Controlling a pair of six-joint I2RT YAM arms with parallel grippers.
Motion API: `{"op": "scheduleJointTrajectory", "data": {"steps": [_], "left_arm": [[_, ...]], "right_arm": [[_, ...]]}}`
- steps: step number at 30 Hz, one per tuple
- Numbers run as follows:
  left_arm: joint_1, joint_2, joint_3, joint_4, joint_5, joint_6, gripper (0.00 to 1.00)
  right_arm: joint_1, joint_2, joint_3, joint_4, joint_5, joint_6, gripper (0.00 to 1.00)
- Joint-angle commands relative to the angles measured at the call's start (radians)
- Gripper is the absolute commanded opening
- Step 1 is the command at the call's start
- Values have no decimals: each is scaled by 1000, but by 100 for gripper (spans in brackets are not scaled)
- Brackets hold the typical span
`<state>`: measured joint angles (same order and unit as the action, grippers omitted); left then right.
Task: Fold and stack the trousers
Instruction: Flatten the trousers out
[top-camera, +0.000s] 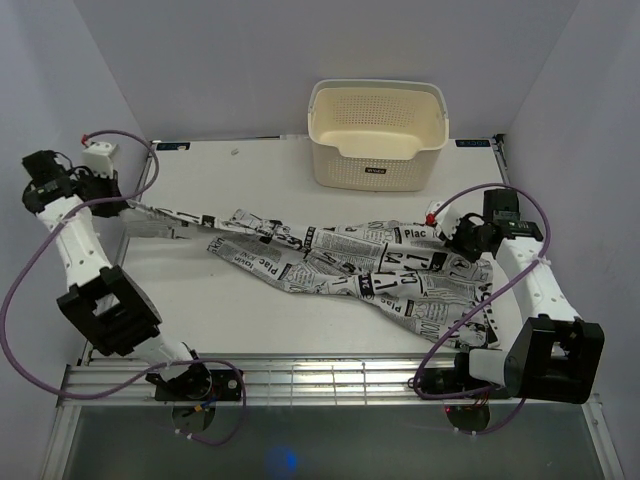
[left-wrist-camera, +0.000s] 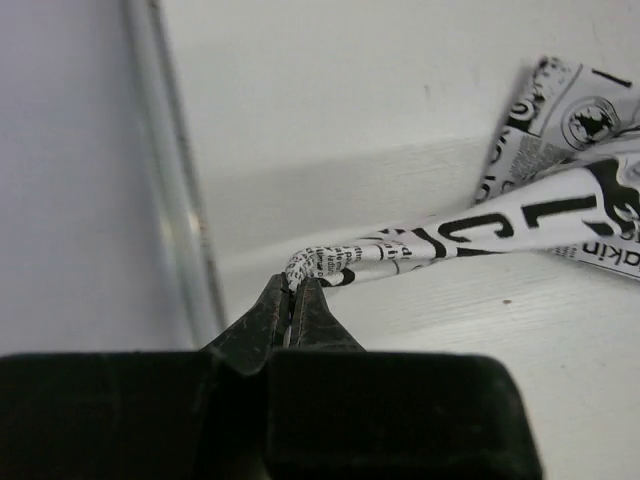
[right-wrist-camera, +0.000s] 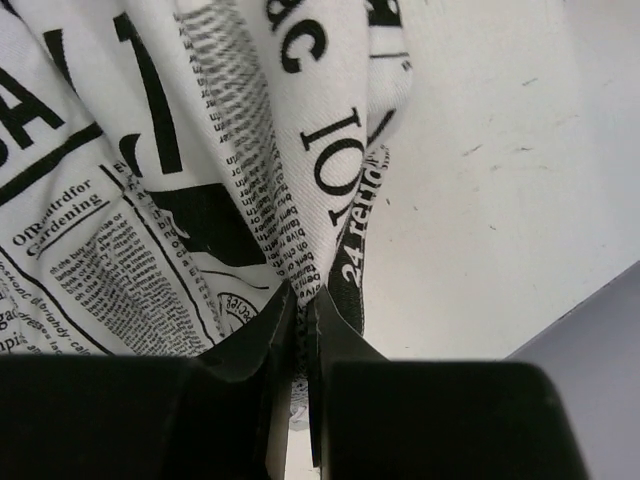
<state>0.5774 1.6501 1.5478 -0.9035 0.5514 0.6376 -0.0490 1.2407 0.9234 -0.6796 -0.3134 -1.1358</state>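
White bench, pale lilac walls on three sides. At far edge, right of centre: cream perforated basket, upright, well apart from the cloth.

Across mid-bench: newspaper-print trousers, stretched left to right, rumpled and twisted along the middle, not folded. Narrow at the left end, broad at the right, lower right corner near the right arm's base.

Far left, close to the metal edge rail: left fingers pressed together on a thin rolled tip of one leg. Cloth taut from the pinch toward the right, shadow beneath it.

Right side: right fingers nearly touching, pinching a bunched fold of the broad end. Pleats of printed cloth fanning out ahead of the tips, bare bench just to their right.

Purple cables looping beside both arms.
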Motion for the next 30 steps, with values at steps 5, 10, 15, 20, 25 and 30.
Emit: {"op": "scheduleJointTrajectory", "data": {"steps": [5,10,15,20,25,30], "left_arm": [[164,-333,-72,-86,153,298,0],[196,-510,-374,-178,72,639,0],[274,-593,-578,-152,68,717,0],[266,-508,-500,-2,171,512,0],[34,-267,-162,144,105,160,0],[-59,-86,81,325,42,-65,0]], "right_arm": [[-63,-12,109,5,-29,7,8],[-68,-24,109,-6,-36,7,8],[-74,-52,75,-20,-39,-28,8],[-75,-32,86,-12,-50,-18,8],[-77,68,207,-12,-75,82,8],[-91,105,278,-11,-98,137,8]]}}
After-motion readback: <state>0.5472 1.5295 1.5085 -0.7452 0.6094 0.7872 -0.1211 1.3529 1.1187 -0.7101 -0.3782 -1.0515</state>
